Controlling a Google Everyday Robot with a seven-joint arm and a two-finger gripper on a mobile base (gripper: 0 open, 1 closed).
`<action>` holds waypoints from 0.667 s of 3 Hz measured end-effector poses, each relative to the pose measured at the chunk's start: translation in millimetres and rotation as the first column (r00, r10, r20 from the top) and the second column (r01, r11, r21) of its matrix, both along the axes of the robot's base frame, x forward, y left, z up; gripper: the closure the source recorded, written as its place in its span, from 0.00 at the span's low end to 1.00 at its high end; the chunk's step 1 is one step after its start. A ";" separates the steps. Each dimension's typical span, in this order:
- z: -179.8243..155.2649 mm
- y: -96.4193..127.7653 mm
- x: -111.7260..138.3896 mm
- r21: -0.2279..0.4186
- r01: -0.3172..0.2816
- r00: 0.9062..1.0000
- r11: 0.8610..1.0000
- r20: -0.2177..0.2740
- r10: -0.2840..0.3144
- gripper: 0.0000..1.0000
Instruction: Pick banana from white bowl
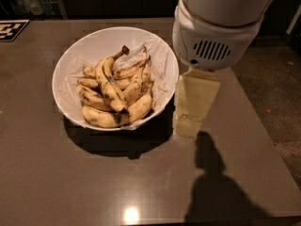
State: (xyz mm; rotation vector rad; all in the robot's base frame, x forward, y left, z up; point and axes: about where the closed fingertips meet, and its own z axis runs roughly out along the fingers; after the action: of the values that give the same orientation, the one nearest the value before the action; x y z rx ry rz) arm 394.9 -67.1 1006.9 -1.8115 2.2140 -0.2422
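Observation:
The white bowl (70, 60) stands on the brown table, lined with a thin white sheet, and holds several spotted bananas. The banana (109, 86) lies on top of the pile, long and curved, with its dark stem (124, 50) pointing to the back and a small blue sticker on it. My gripper (189, 121) is a cream block hanging below the white arm housing (216, 27). It is just outside the bowl's right rim, high above the table, to the right of the bananas. It holds nothing that I can see.
The table's right edge (256, 112) runs close to the arm, with floor beyond it. A black-and-white marker tag (10, 29) lies at the table's far left corner. The arm's shadow (211, 182) falls on the table in front.

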 end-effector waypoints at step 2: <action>0.1 0.0 0.1 0.000 0.000 1.000 1.000 0.000 0.000 0.00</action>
State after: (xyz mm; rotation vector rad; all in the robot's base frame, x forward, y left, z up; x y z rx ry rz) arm 395.0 -67.1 1007.0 -1.8115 2.2140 -0.2423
